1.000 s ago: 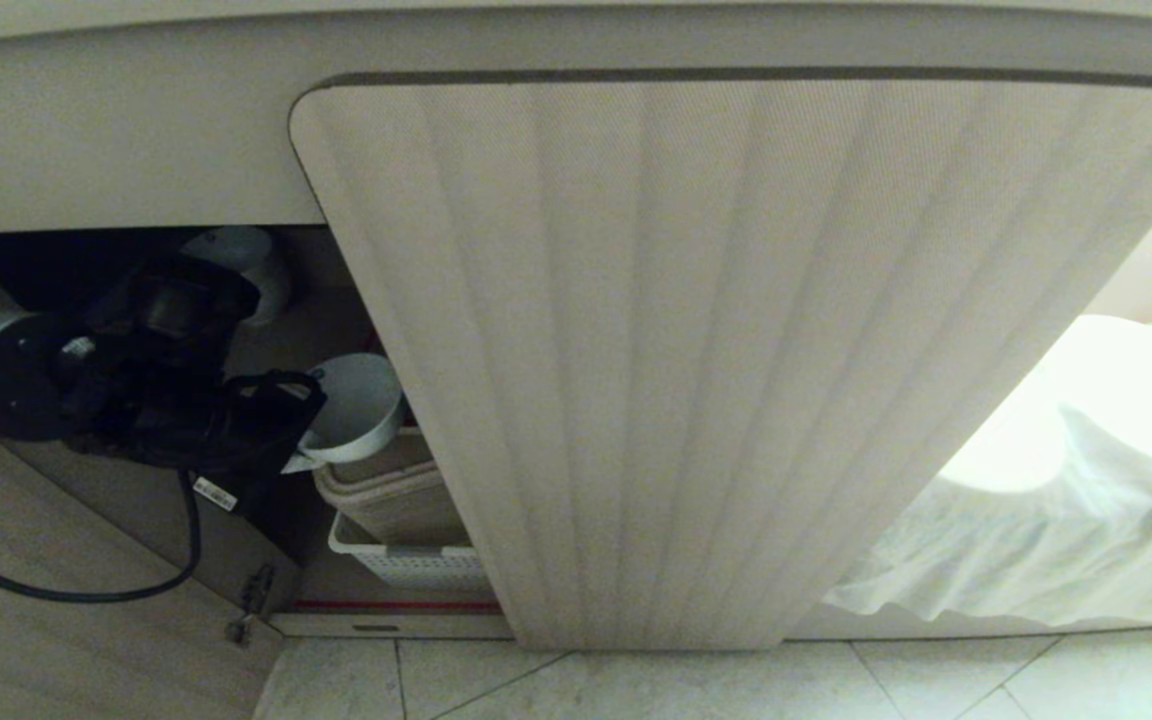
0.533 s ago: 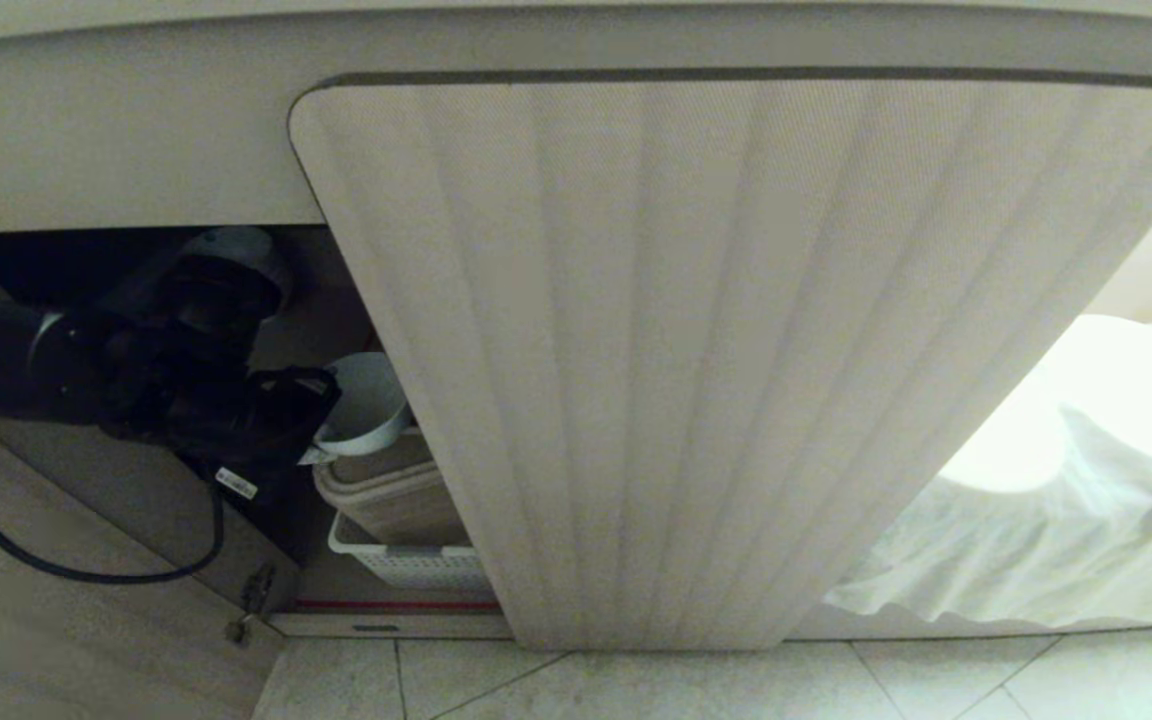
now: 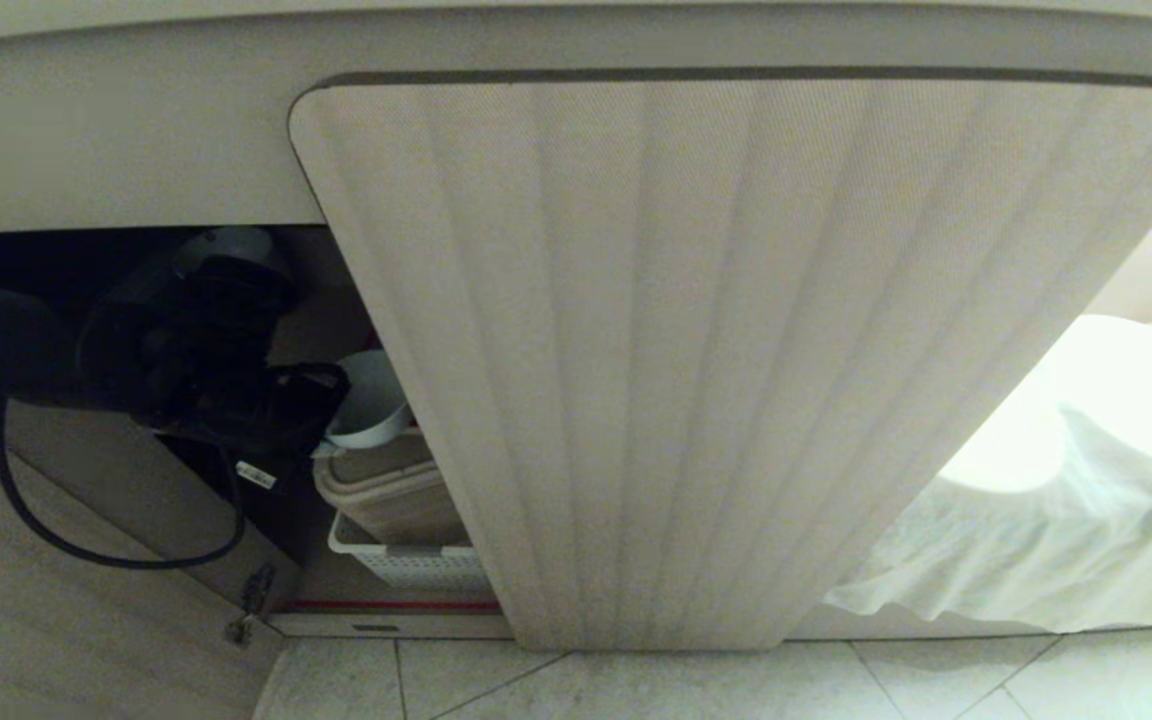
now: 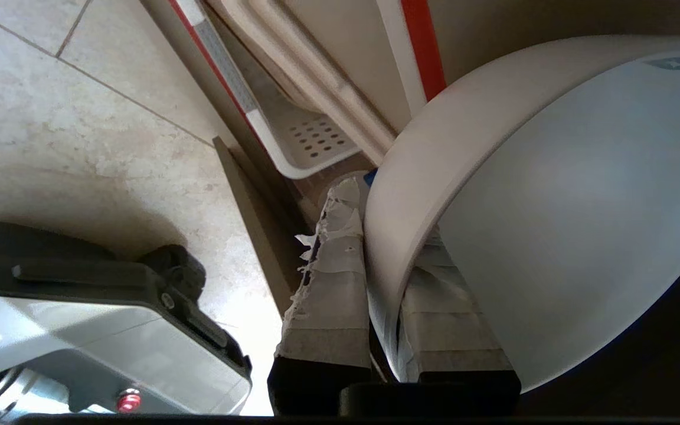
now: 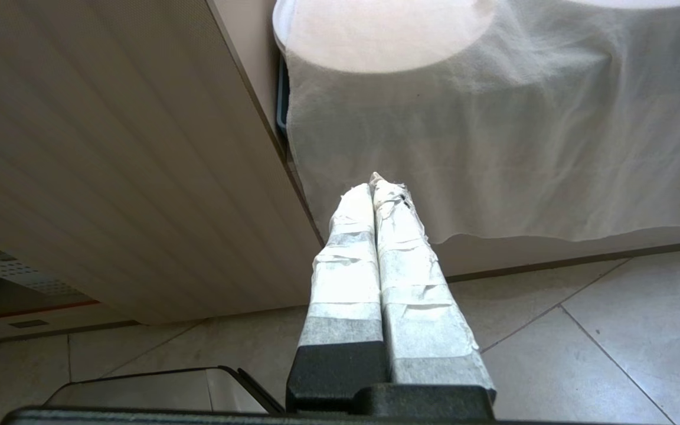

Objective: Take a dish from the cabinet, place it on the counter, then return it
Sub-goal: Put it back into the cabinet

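Note:
The dish (image 3: pixel 373 398), a small plain white bowl, hangs tilted on edge in the cabinet's dark opening, just left of the ribbed beige door (image 3: pixel 716 350). My left gripper (image 3: pixel 321 425) is shut on its rim. In the left wrist view one taped finger (image 4: pixel 331 277) lies outside the dish (image 4: pixel 564 200) and the other inside, with the left gripper (image 4: pixel 384 230) pinching the wall. The dish is above stacked beige tubs (image 3: pixel 386 490). My right gripper (image 5: pixel 378 186) is shut and empty, parked low over the floor. The counter's top is out of view.
A white perforated basket (image 3: pixel 401 562) sits under the tubs on a red-edged shelf (image 3: pixel 396 605). The open left door (image 3: pixel 56 620) flanks the arm, and a black cable (image 3: pixel 116 555) loops below it. A white cloth (image 3: pixel 1036 540) drapes at the right. Tiled floor (image 3: pixel 736 685) lies below.
My left arm has reached further into the cabinet, carrying the dish slightly right and deeper. The dish now sits closer to the door's edge. The right arm has not moved.

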